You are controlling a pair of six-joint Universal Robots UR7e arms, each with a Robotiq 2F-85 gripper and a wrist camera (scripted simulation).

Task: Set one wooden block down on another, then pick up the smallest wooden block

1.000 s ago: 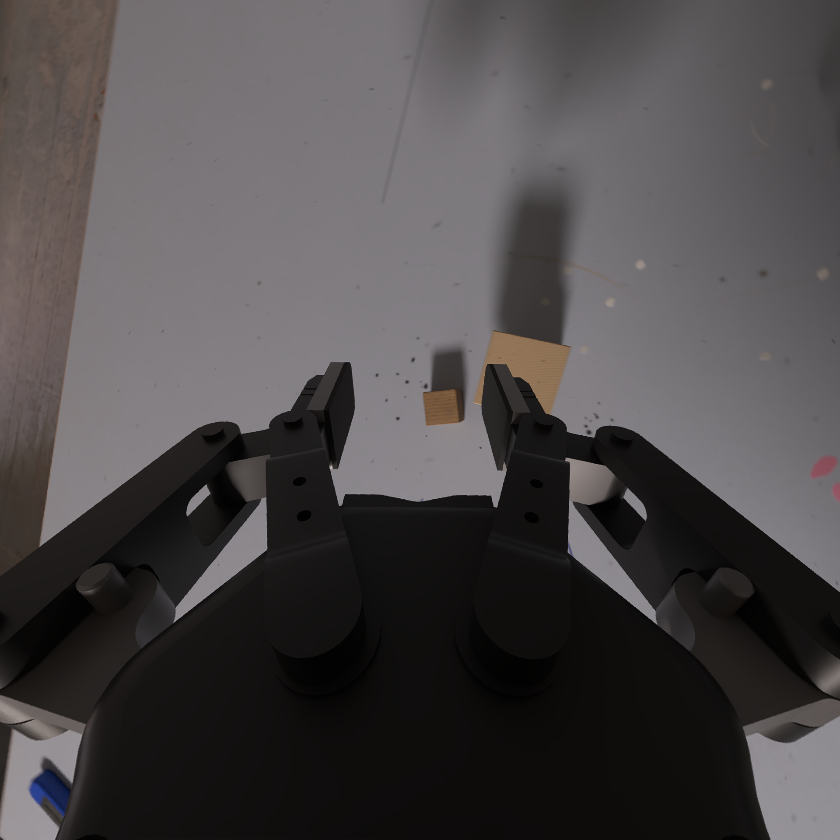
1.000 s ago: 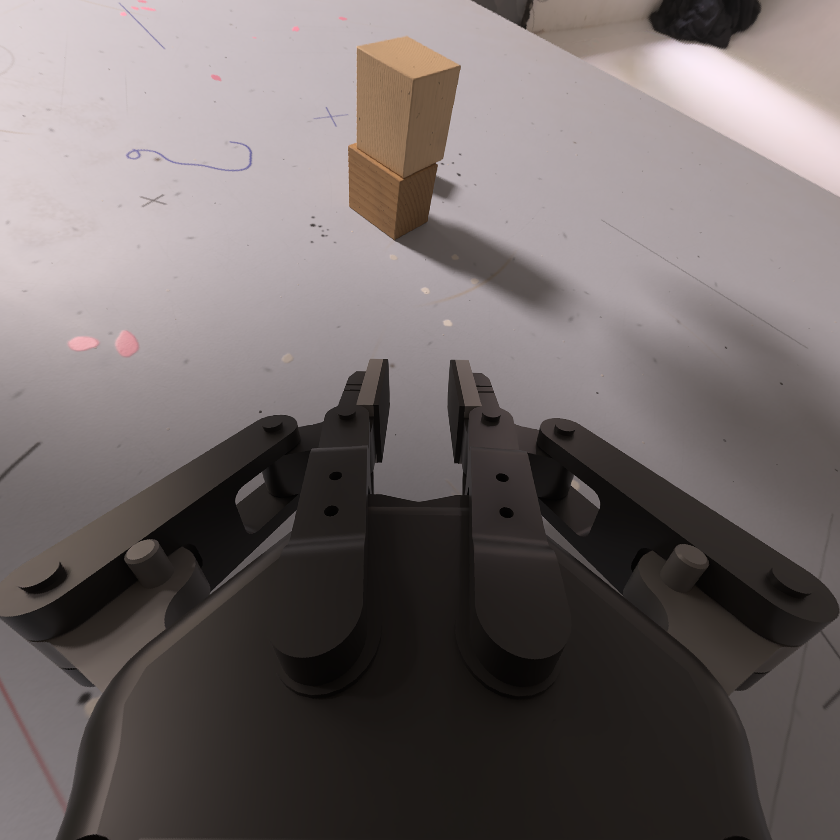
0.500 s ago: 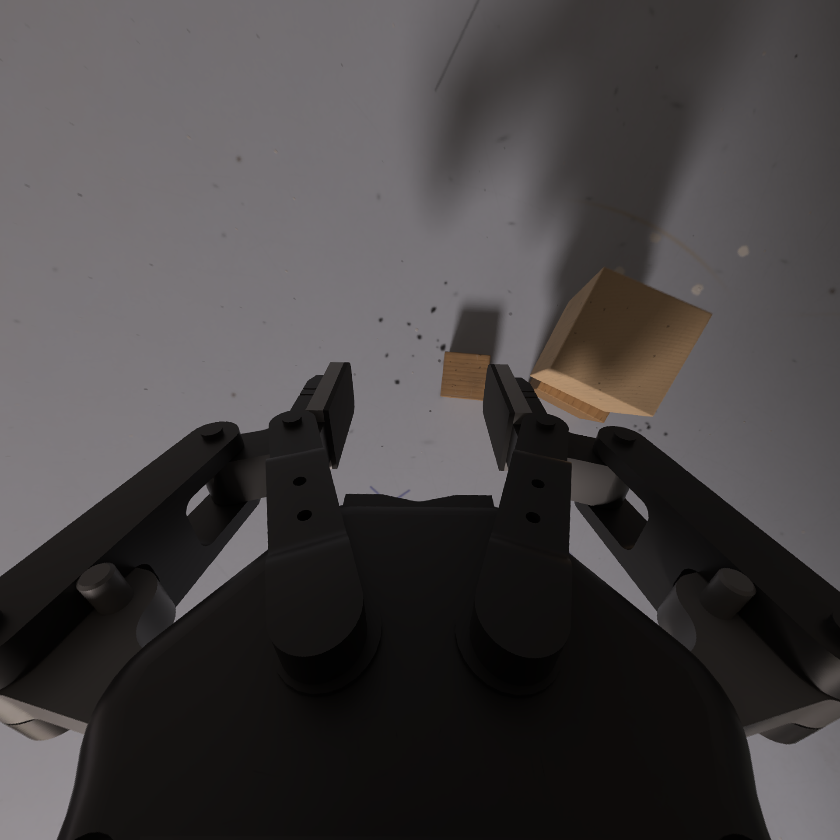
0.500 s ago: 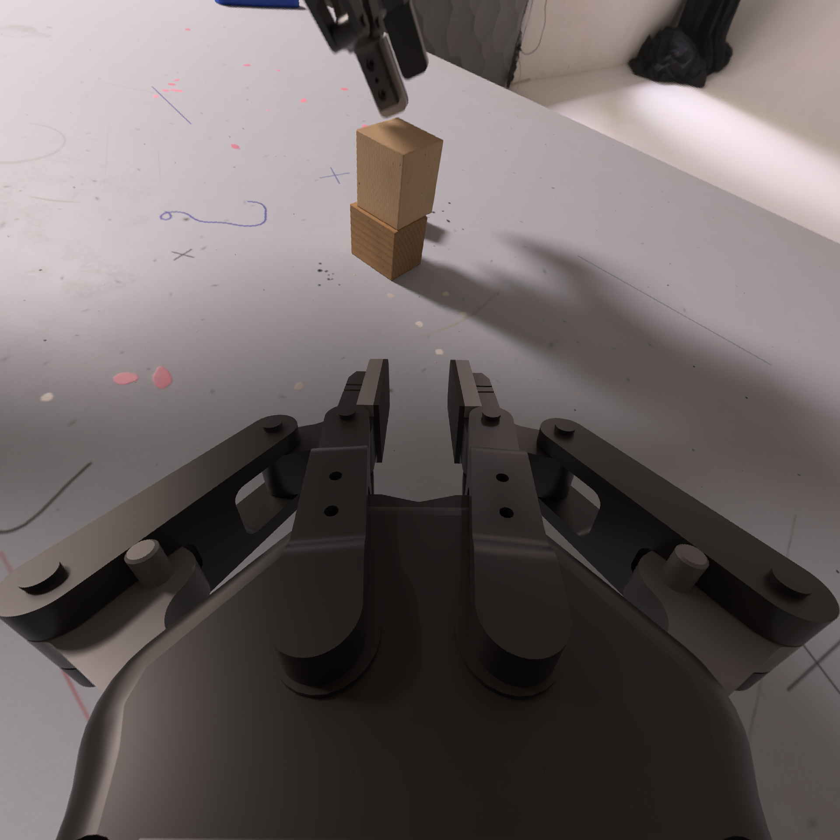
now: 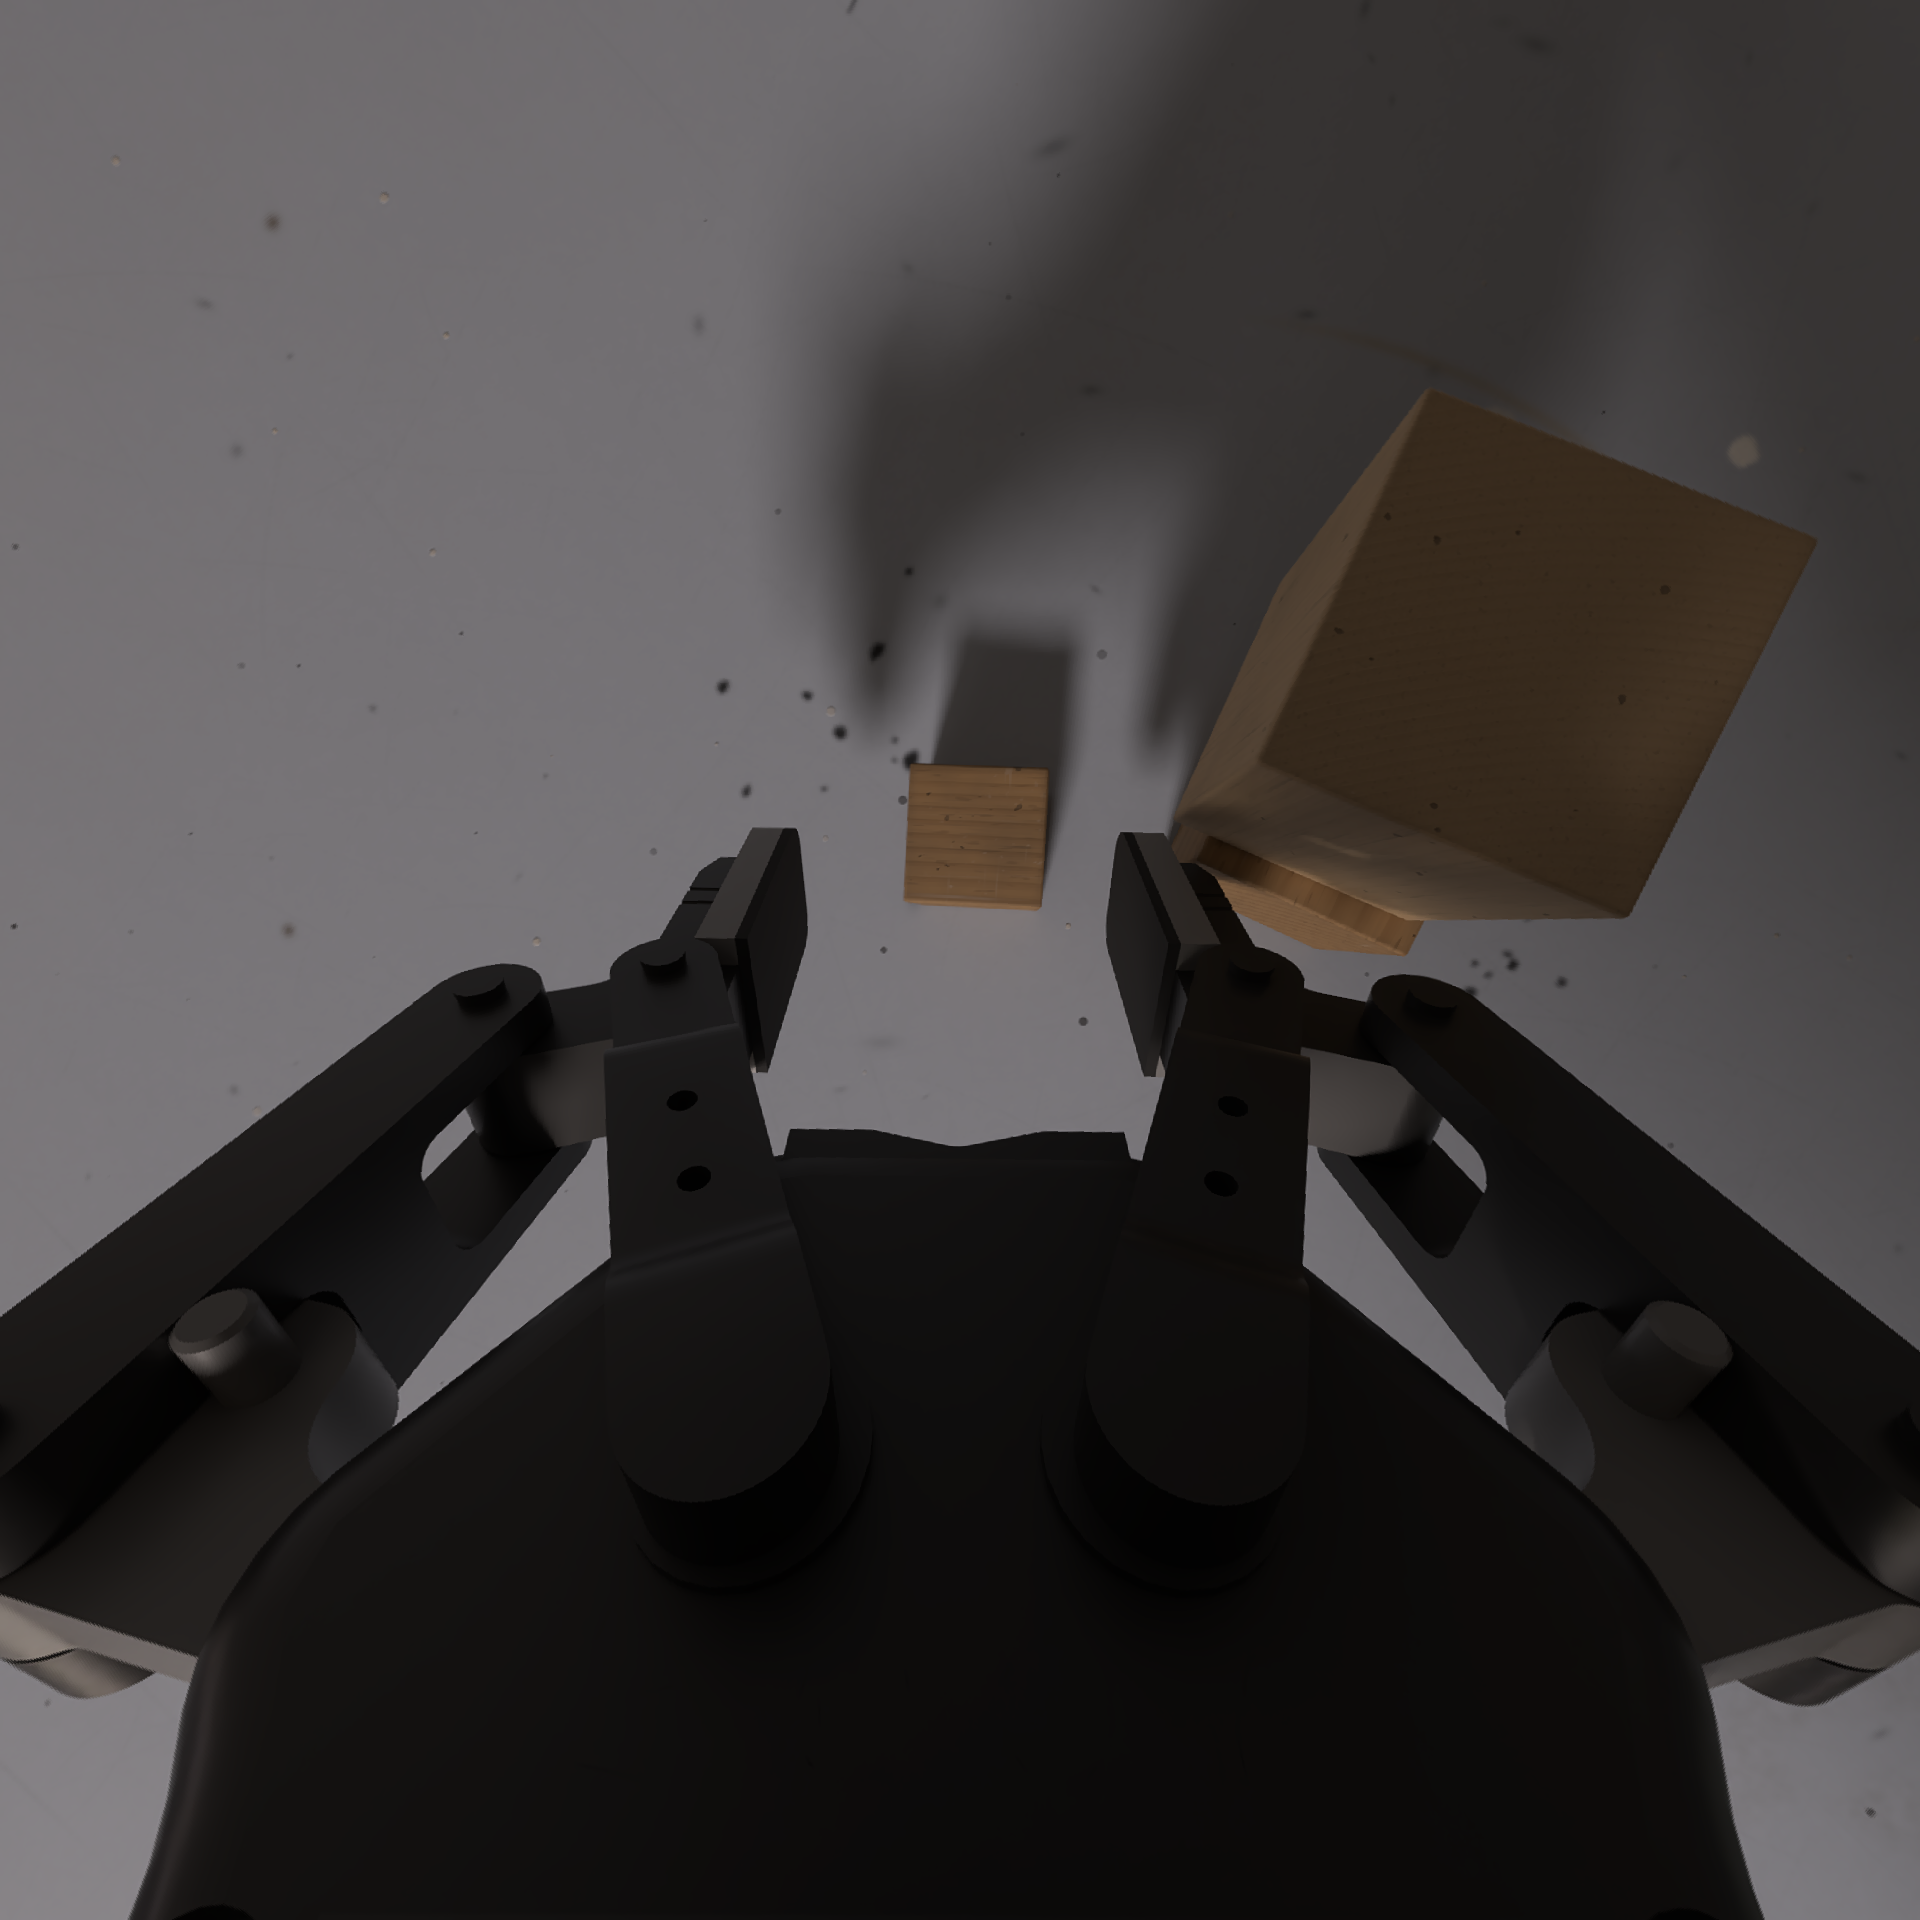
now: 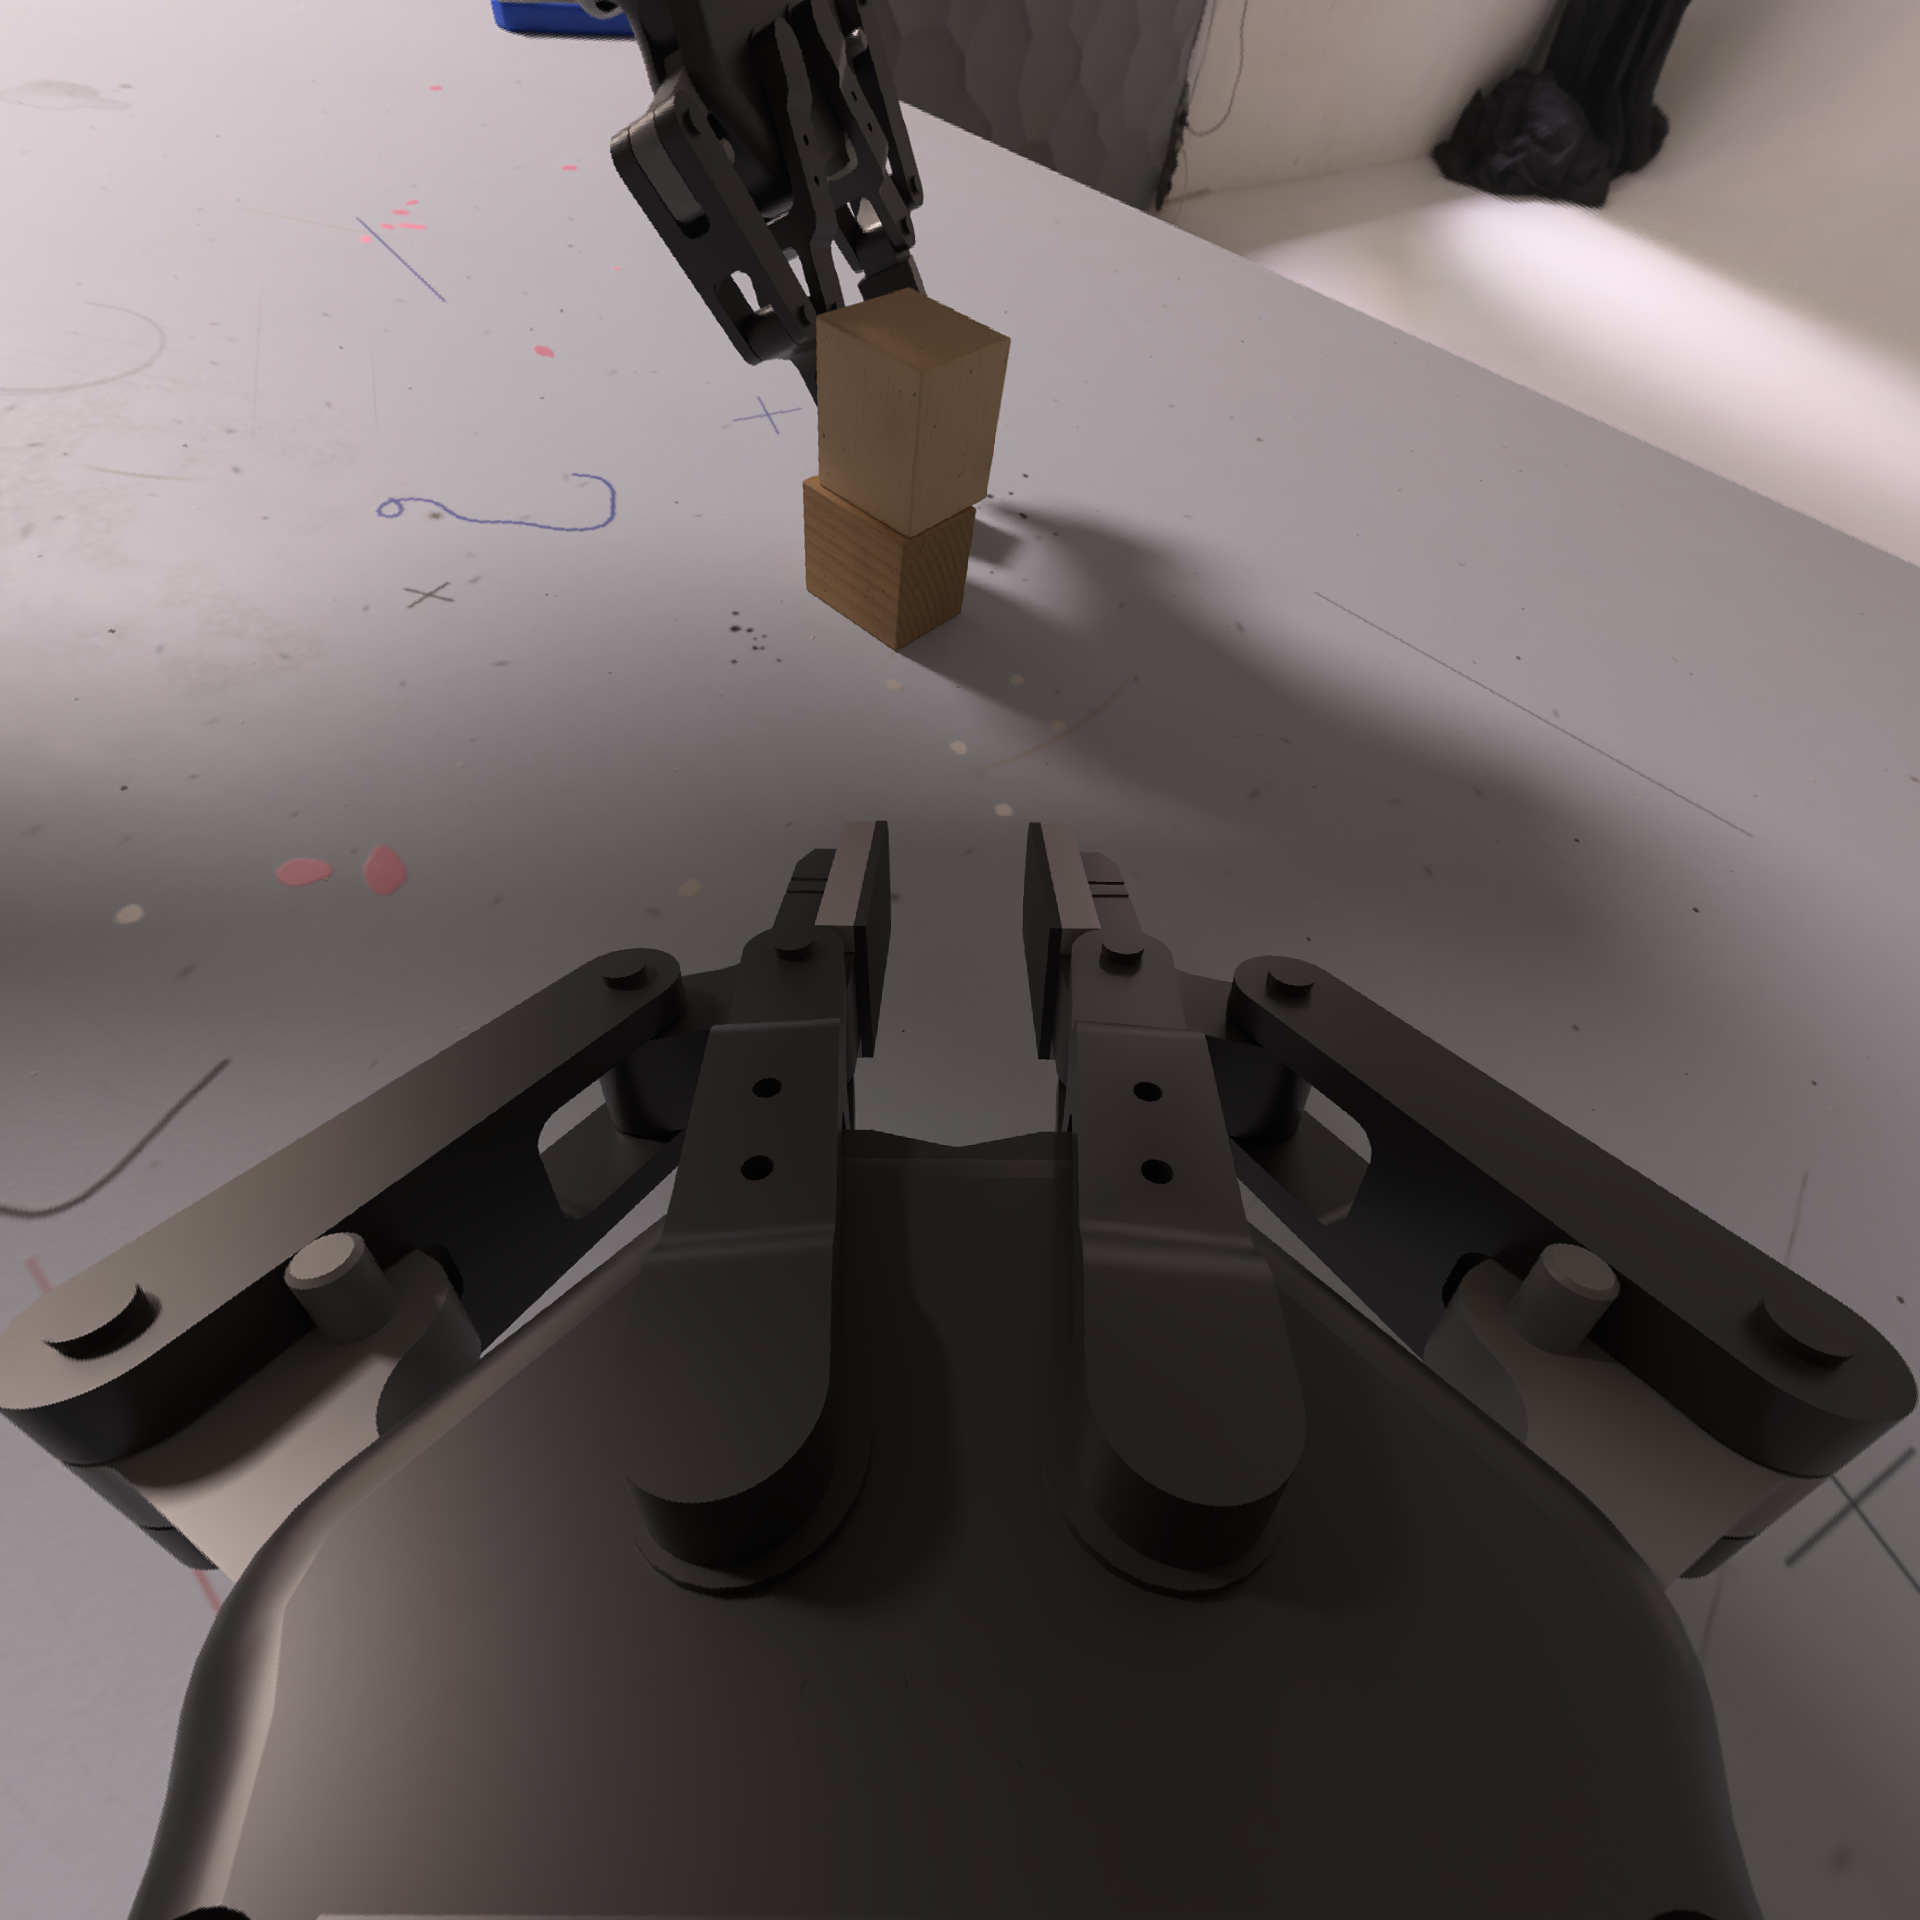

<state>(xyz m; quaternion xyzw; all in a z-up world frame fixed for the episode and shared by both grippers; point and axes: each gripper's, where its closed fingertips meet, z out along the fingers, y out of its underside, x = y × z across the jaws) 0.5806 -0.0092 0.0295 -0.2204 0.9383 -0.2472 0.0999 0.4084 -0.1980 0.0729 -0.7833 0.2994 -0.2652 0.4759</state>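
A small wooden block point(image 5: 975, 836) lies on the grey table, just ahead of my open, empty left gripper point(image 5: 956, 925), a little above it. To its right a large wooden block point(image 5: 1496, 665) stands on a darker wooden block point(image 5: 1320, 914). In the right wrist view the same stack shows as a pale top block point(image 6: 909, 410) on a darker bottom block point(image 6: 883, 571); the left gripper point(image 6: 810, 312) hangs behind the stack, its tips hidden. My right gripper point(image 6: 956, 914) is part open and empty, well back from the stack. The small block is hidden there.
The grey table point(image 6: 312, 675) carries pen marks and pink paint spots point(image 6: 343, 868). A blue object point(image 6: 551, 16) lies at the far edge. The table's right edge point(image 6: 1455, 343) drops to a pale floor with a dark heap point(image 6: 1548, 125).
My left gripper has come down and closer to the small block, beside the stack. My right gripper has drawn back from the stack. Both kept their opening.
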